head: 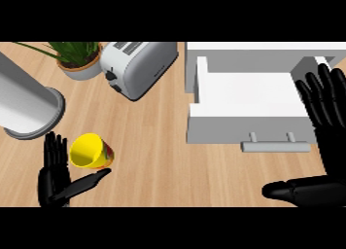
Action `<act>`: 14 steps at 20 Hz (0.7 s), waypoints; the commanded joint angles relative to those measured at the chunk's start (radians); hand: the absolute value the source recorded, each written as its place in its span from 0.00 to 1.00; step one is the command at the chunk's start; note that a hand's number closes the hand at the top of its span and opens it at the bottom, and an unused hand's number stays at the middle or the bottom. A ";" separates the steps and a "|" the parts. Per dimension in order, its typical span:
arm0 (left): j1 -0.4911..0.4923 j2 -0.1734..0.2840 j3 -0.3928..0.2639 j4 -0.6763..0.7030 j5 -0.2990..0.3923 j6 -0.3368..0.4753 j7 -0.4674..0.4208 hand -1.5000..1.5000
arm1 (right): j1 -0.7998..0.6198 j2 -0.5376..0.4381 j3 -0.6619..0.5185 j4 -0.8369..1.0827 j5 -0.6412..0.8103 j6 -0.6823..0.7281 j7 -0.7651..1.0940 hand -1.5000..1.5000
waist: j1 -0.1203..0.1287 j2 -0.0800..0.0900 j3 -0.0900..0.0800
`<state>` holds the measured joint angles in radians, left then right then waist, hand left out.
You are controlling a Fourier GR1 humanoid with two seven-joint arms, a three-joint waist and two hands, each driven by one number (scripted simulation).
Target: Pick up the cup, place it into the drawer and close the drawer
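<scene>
From my head view, looking steeply down at the wooden counter (pixel 154 160), my left hand (pixel 55 177) comes in at the lower left with its fingers straight and pointing up the view, the thumb stretched out to the right — it is released and grasps nothing. The cup (pixel 90 151) stands upright just beside those fingers, its yellow mouth facing up and a patterned red and green outside showing at its right; the tip of my thumb sits just under it, though I cannot tell whether finger or thumb actually touches it. My right hand (pixel 332 126) shows along the right edge, large and near the camera, fingers straight and spread upward, thumb reaching left across the lower right — also released, holding nothing. Its fingers overlap the right side of the white drawer (pixel 240 97), which stands pulled out toward me, its inside bare and its grey handle (pixel 275 144) on the near front. The cup is well apart from the drawer, over on the left half of the counter. Farther back stand a silver toaster (pixel 136 65), a potted plant (pixel 79 56) to its left, and a large grey cylinder (pixel 18 102) at the left edge.
</scene>
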<state>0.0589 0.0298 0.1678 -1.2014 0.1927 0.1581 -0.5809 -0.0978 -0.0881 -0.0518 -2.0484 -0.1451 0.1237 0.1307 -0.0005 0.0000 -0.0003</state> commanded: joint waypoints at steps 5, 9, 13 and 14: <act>-0.116 -0.002 0.028 0.197 0.003 0.012 -0.074 0.00 | -0.031 -0.029 -0.056 0.022 -0.054 0.026 0.012 0.00 | -0.002 0.001 0.000; -0.127 0.060 0.064 0.274 0.032 -0.069 -0.123 0.00 | 0.048 0.005 0.020 -0.127 -0.025 0.000 0.090 0.00 | -0.003 0.000 0.000; -0.176 0.040 0.054 0.356 0.023 -0.066 -0.172 0.00 | -0.004 0.033 0.052 -0.066 0.033 -0.034 0.060 0.00 | -0.002 0.000 0.000; -0.158 0.031 0.052 0.373 0.029 -0.081 -0.203 0.00 | -0.003 0.019 0.036 -0.036 0.029 -0.009 0.024 0.00 | -0.001 0.000 0.000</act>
<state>-0.0629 0.0699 0.2139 -0.9291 0.2163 0.0988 -0.7164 -0.1067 -0.0815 -0.0382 -2.0908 -0.1423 0.1165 0.1790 -0.0012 -0.0001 -0.0002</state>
